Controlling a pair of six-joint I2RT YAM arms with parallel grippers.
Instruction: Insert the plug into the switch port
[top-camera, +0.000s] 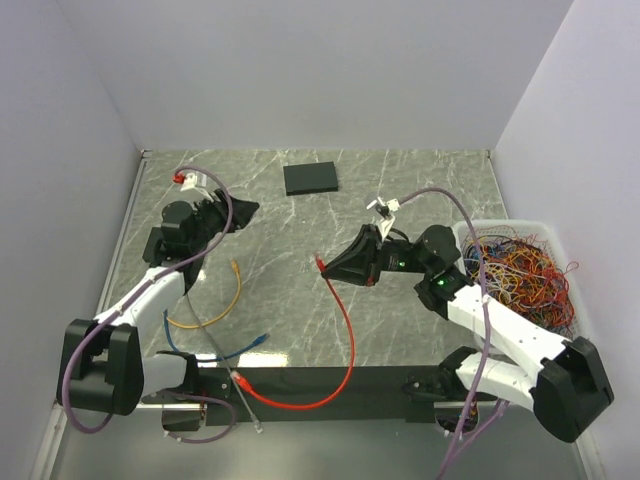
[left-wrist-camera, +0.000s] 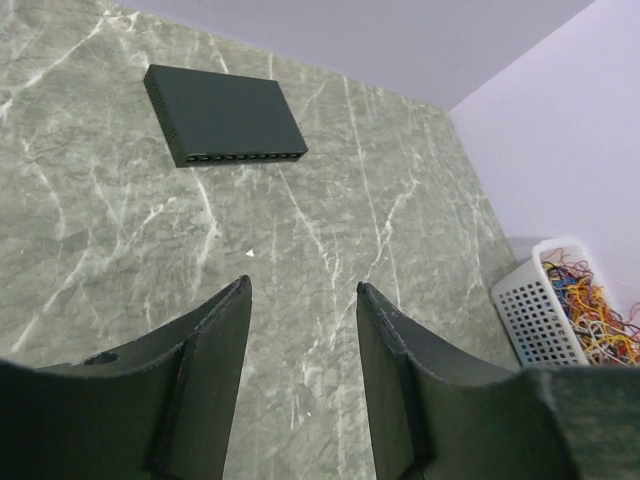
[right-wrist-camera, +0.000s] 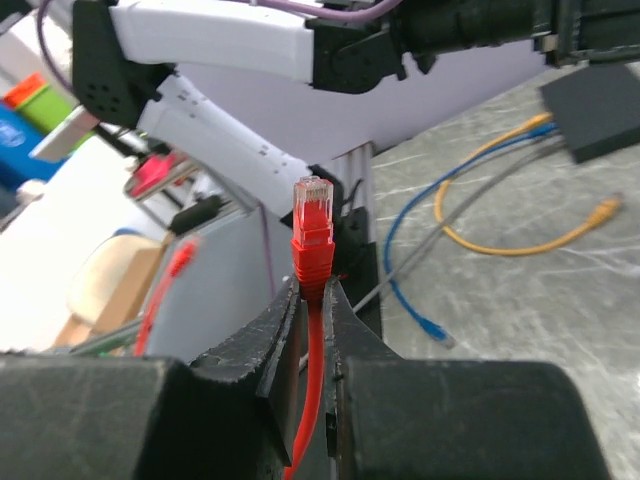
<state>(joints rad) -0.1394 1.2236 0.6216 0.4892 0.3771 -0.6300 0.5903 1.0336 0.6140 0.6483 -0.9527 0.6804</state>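
Within right tool (right-wrist-camera: 312, 293), plug (right-wrist-camera: 313, 222) crosswise to the fingers

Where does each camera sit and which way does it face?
Top external: above and behind the robot, looking down at the table; left arm and right arm show.
Left wrist: looks past the open left hand toward the switch.
Right wrist: looks past the right hand, shut on the red cable below its plug, toward the left arm.
Shared: top and left wrist both show switch and wire basket.
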